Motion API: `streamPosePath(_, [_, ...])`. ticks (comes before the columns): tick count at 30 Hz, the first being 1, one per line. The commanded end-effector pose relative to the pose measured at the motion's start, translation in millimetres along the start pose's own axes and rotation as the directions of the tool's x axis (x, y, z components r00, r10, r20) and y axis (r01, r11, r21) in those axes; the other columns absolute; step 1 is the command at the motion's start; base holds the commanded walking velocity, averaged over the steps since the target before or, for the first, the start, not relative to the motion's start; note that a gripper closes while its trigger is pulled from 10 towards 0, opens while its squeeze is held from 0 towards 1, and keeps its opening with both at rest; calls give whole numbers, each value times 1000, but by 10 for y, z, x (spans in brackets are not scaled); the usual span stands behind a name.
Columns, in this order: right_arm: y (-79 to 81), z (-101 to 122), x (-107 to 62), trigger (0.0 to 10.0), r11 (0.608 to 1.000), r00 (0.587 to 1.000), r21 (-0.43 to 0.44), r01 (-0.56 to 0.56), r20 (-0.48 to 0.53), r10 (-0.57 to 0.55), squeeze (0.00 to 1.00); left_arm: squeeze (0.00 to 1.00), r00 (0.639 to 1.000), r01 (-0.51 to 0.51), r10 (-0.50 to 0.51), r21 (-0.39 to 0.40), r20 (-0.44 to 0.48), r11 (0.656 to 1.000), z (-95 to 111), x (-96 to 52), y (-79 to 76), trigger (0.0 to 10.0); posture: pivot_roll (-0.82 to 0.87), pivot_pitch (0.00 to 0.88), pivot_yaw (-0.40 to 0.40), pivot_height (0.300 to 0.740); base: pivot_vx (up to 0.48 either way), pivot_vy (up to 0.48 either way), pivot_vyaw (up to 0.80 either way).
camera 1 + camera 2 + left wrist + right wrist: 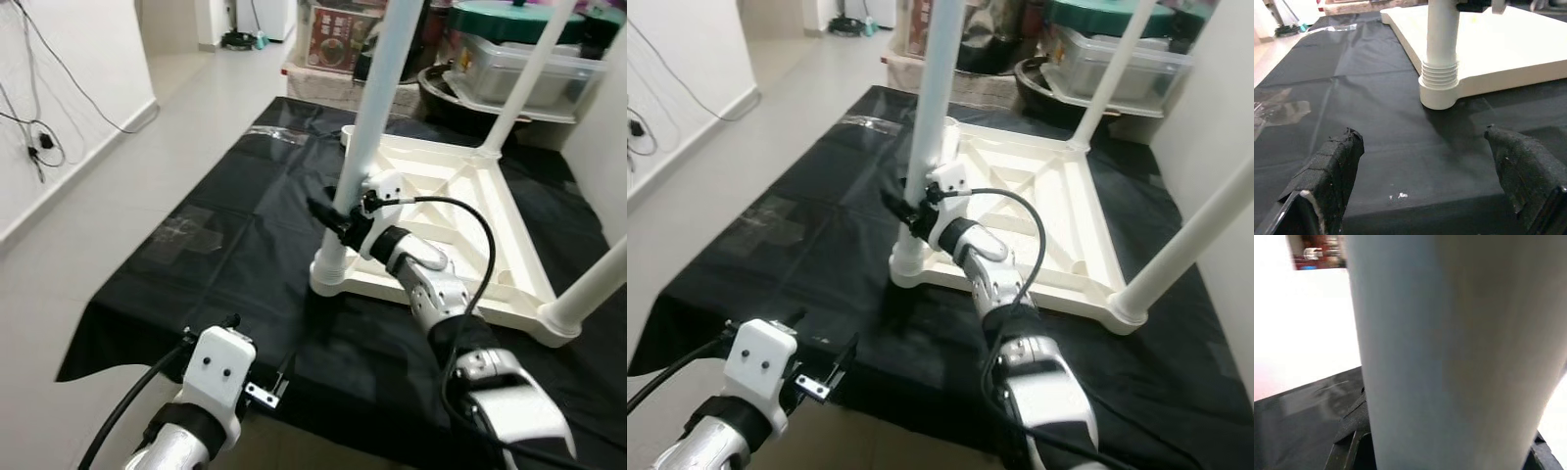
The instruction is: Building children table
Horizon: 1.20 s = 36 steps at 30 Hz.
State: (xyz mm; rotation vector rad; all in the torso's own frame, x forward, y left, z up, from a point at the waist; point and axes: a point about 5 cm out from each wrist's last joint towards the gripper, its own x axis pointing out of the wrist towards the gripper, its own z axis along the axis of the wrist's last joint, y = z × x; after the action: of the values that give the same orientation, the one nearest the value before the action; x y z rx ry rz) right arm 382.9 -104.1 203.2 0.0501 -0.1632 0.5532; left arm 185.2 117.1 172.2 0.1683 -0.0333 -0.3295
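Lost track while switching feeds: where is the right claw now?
The right claw is ahead at centre, closed round the near leg, just above its threaded collar at the upturned tabletop's near-left corner.

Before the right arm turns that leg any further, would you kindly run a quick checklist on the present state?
1. Right gripper around near leg: ok, fingers on both sides.
2. Leg seated in corner socket: cannot tell; threads still show.
3. Leg upright: ok.
4. Tabletop flat, upside down on black sheet: ok.
5. Left gripper open, apart from the leg: ok.
6. Other legs fitted: ok.
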Motion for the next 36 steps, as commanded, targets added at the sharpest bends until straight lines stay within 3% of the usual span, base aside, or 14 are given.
streamPosePath(1, [-34,-238,-136,10000,989,983,2,150,-106,-149,0,0,1000,6,-6,1,-5,1000,-19,17,4,10000,242,179,-106,740,0,0,0])
streamPosePath(5, [23,-228,-146,10000,979,973,-11,205,-111,-205,0,0,1000,4,-4,3,-2,1000,-14,29,13,10000,242,179,-106,740,0,0,0])
streamPosePath(8, [57,-150,-120,10000,940,937,-18,340,-73,-340,0,0,1000,0,0,6,1,1000,-12,38,23,10000,241,176,-106,740,0,0,0])
streamPosePath(9, [50,-106,-113,10000,888,887,7,459,-66,-458,0,0,1000,-2,1,8,3,1000,-12,43,28,10000,241,176,-108,740,0,0,0])
streamPosePath(10, [32,-66,-113,10000,793,791,14,609,-71,-607,0,0,1000,-4,4,9,6,1000,-9,50,34,10000,240,174,-108,740,0,0,0])
streamPosePath(13, [30,-62,-101,10000,743,741,15,670,-84,-666,0,0,1000,-5,5,9,8,1000,-8,54,36,10000,242,172,-110,740,0,0,0])
streamPosePath(15, [30,-62,-101,10000,743,741,15,670,-84,-666,0,0,1000,-5,5,9,8,1000,-8,54,36,10000,242,172,-110,740,0,0,0])
streamPosePath(18, [113,-40,-109,10000,566,565,23,824,-111,-817,0,0,1000,-2,2,12,14,1000,-3,67,29,10000,250,171,-114,740,0,0,0])
streamPosePath(19, [113,-40,-109,10000,566,565,23,824,-111,-817,0,0,1000,-2,2,12,14,1000,-3,67,29,10000,250,171,-114,740,0,0,0])
streamPosePath(21, [212,-36,-153,10000,463,461,19,886,-136,-877,0,0,1000,-2,2,14,14,1000,-5,63,33,10000,250,172,-114,740,0,0,0])
streamPosePath(22, [247,-39,-161,10000,438,436,23,899,-148,-888,0,0,1000,-2,2,15,13,1000,-7,61,35,10000,250,172,-114,740,0,0,0])
streamPosePath(25, [437,-80,-162,10000,395,394,40,918,-226,-891,0,0,1000,1,-2,14,14,1000,-6,68,31,10000,251,172,-113,740,0,0,0])
streamPosePath(31, [584,-128,-143,10000,385,385,63,921,-302,-872,0,0,1000,10,-10,10,15,1000,-13,69,13,10000,252,164,-111,740,0,0,0])
streamPosePath(36, [561,-126,-160,10000,358,369,91,929,-307,-878,0,0,1000,20,-21,10,16,1000,-20,67,-6,10000,253,157,-109,740,0,0,0])
